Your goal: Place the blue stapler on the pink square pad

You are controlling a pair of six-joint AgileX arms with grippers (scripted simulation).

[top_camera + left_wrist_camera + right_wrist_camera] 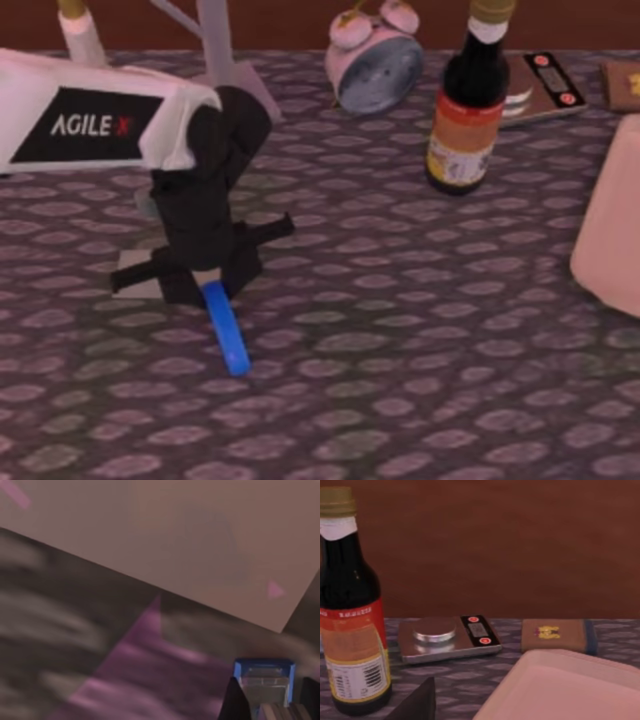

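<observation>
Stapler lower left of centre, pad just up-left under the left gripper. Clock, bottle, scale along top; block right edge.

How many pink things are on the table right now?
4: a pink twin-bell alarm clock at the far edge, a large thick pink block at the right edge, a pink object with a flat base behind the left arm, and the thin pale pink square pad, mostly hidden beneath the left gripper.

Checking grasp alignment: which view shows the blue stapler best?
Top view: the blue stapler shows most of its length, its upper end hidden under the left gripper. The left wrist view catches only one blue end between the fingers. The right wrist view doesn't show it.
</observation>
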